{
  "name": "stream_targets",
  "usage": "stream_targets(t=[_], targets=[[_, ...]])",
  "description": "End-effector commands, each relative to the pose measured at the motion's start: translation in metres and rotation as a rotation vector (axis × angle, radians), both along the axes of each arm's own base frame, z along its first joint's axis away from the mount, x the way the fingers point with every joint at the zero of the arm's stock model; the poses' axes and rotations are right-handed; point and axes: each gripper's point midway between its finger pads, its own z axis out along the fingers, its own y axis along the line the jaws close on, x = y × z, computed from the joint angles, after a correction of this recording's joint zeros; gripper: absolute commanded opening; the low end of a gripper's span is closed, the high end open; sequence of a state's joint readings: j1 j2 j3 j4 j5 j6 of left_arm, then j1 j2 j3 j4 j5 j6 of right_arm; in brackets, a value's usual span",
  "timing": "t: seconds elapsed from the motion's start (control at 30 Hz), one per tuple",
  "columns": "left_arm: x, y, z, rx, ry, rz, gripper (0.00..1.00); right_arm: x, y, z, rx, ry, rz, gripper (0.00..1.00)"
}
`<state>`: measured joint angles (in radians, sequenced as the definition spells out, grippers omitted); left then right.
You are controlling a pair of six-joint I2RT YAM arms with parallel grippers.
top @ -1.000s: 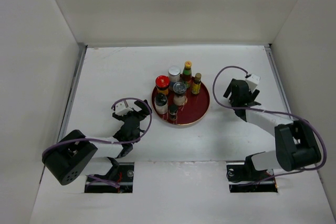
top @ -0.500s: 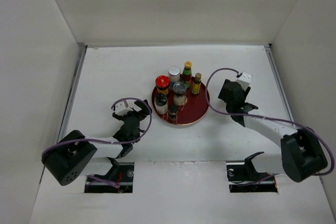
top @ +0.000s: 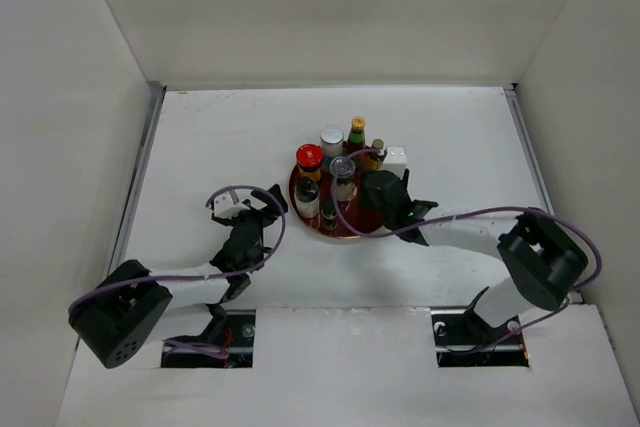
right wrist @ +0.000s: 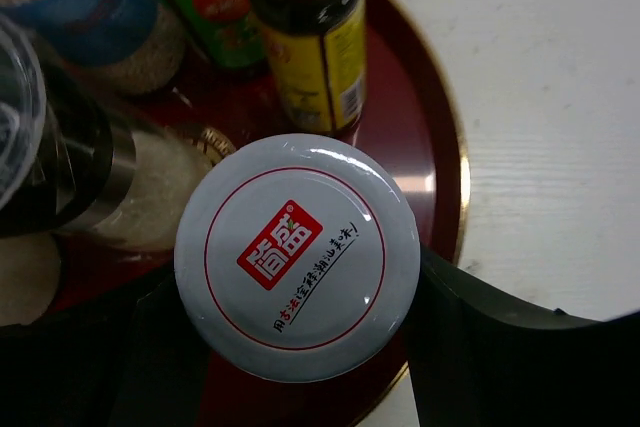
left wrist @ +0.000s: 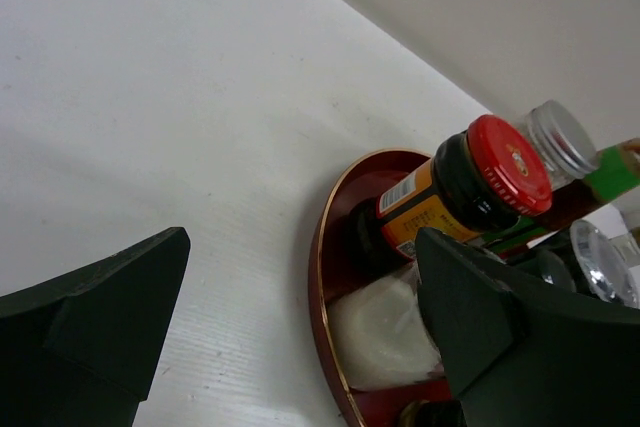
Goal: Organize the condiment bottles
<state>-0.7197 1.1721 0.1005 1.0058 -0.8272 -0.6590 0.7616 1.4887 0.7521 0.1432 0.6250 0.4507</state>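
The round red tray [top: 350,228] holds several condiment bottles: a red-lidded jar [top: 309,156], a silver-lidded jar [top: 331,136], a red sauce bottle with a green neck [top: 356,131], a slim yellow-labelled bottle [top: 376,151] and black-capped ones [top: 307,190]. My right gripper [top: 372,192] hangs over the tray's right half. In the right wrist view it [right wrist: 290,282] is shut on a white-lidded jar [right wrist: 297,257] with a red logo, above the tray [right wrist: 425,137], next to the yellow-labelled bottle [right wrist: 320,42]. My left gripper [top: 256,223] is open and empty left of the tray [left wrist: 322,277].
White walls enclose the table on the left, back and right. In the left wrist view the red-lidded jar [left wrist: 505,162] and the silver-lidded jar [left wrist: 560,137] stand at the tray's far side. Bare table lies left of the tray.
My right arm has swung left from the table right of the tray to above the tray's right half. My left gripper has barely shifted.
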Motion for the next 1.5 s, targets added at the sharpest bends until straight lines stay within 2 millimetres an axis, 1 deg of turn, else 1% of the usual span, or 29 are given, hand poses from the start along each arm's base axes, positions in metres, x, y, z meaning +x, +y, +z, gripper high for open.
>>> stream_targets(t=[0.0, 0.07, 0.13, 0.2, 0.23, 0.27, 0.3, 0.33, 0.47, 0.5, 0.57, 0.67, 0.7, 0.77, 0.8, 0.9, 0.97, 1.03, 1.2, 1.27, 1.37, 1.47], targets=[[0.003, -0.004, 0.023, -0.058, -0.062, -0.021, 1.00, 0.024, 0.033, 0.039, 0.140, -0.132, -0.002, 0.53], [0.004, -0.004, 0.026, -0.056, -0.061, -0.029, 1.00, 0.022, 0.036, 0.030, 0.127, -0.121, -0.002, 0.62], [0.006, -0.001, 0.024, -0.040, -0.043, -0.019, 1.00, 0.020, 0.034, 0.021, 0.129, -0.105, -0.010, 0.69], [0.007, 0.002, 0.020, -0.020, -0.020, -0.006, 1.00, 0.016, 0.033, 0.017, 0.134, -0.096, -0.007, 0.81], [0.008, 0.004, 0.019, -0.013, -0.010, 0.002, 1.00, 0.014, 0.031, 0.018, 0.136, -0.096, -0.007, 0.88], [0.009, 0.005, 0.017, -0.004, 0.001, 0.004, 1.00, 0.011, 0.029, 0.024, 0.148, -0.105, -0.005, 0.94], [0.009, 0.006, 0.016, 0.001, 0.008, 0.005, 1.00, 0.008, 0.029, 0.031, 0.162, -0.116, 0.001, 0.99], [0.009, 0.007, 0.015, 0.003, 0.014, 0.007, 1.00, 0.006, 0.027, 0.041, 0.177, -0.133, 0.006, 1.00], [0.007, 0.010, 0.019, 0.008, 0.025, 0.013, 1.00, -0.008, 0.010, 0.081, 0.237, -0.204, 0.013, 1.00], [0.007, 0.012, 0.021, 0.010, 0.028, 0.020, 1.00, -0.008, 0.000, 0.088, 0.247, -0.222, -0.007, 1.00], [0.007, 0.013, 0.021, 0.014, 0.037, 0.023, 1.00, -0.002, -0.029, 0.097, 0.267, -0.252, -0.072, 1.00], [0.006, 0.009, 0.021, 0.026, 0.067, 0.010, 1.00, 0.009, -0.075, 0.105, 0.322, -0.292, -0.194, 1.00], [0.005, 0.008, 0.020, 0.034, 0.085, 0.005, 1.00, 0.011, -0.086, 0.106, 0.351, -0.293, -0.222, 1.00], [0.002, 0.006, 0.019, 0.047, 0.114, -0.009, 1.00, 0.014, -0.106, 0.101, 0.398, -0.290, -0.266, 1.00], [0.001, 0.006, 0.021, 0.049, 0.121, -0.015, 1.00, 0.015, -0.115, 0.093, 0.415, -0.281, -0.289, 1.00], [-0.006, 0.009, 0.027, 0.067, 0.143, -0.027, 1.00, 0.014, -0.143, 0.056, 0.433, -0.213, -0.378, 1.00], [-0.012, 0.010, 0.030, 0.084, 0.165, -0.040, 1.00, 0.011, -0.157, 0.034, 0.439, -0.175, -0.424, 1.00], [-0.016, 0.009, 0.034, 0.098, 0.189, -0.061, 1.00, 0.008, -0.164, 0.024, 0.463, -0.163, -0.451, 1.00], [-0.023, 0.007, 0.051, 0.079, 0.176, -0.092, 1.00, 0.008, -0.164, 0.030, 0.490, -0.184, -0.431, 1.00], [-0.024, 0.002, 0.057, 0.066, 0.158, -0.108, 1.00, 0.008, -0.164, 0.033, 0.496, -0.192, -0.429, 1.00], [-0.024, -0.003, 0.059, 0.057, 0.145, -0.120, 1.00, 0.007, -0.163, 0.037, 0.499, -0.200, -0.423, 1.00], [-0.021, -0.005, 0.053, 0.070, 0.162, -0.120, 1.00, 0.006, -0.163, 0.042, 0.506, -0.210, -0.418, 1.00]])
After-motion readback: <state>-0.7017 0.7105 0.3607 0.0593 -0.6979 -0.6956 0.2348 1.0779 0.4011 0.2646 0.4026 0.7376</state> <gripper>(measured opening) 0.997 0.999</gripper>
